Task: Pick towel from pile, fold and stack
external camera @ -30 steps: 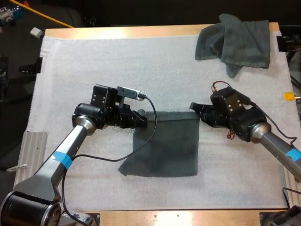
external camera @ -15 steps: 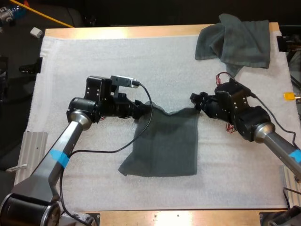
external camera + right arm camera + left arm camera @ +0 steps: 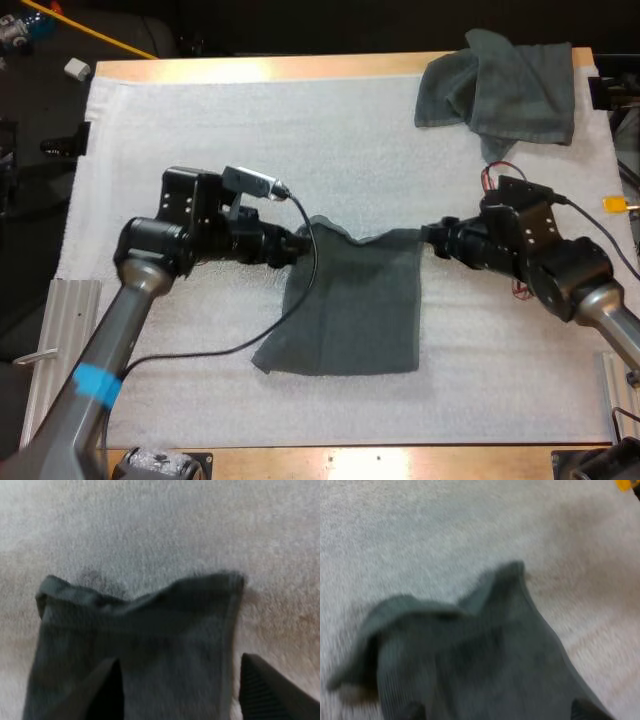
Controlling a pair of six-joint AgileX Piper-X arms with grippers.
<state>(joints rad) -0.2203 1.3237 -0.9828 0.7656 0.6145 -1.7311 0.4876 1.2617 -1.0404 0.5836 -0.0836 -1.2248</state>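
Over on the white mat [image 3: 300, 130], hovering over far corners of the towel [image 3: 350, 305] with left end effector [image 3: 300, 244] and right end effector [image 3: 433, 237], far edge stretching side-to-side, length running near-to-far.

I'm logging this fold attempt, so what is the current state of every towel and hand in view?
spread towel: mostly flat on the mat, far corners raised, far edge sagging between them.
crumpled towel: bunched, lying untouched at the mat's far right corner.
left hand: open above the spread towel's far left corner.
right hand: open above the spread towel's far right corner.
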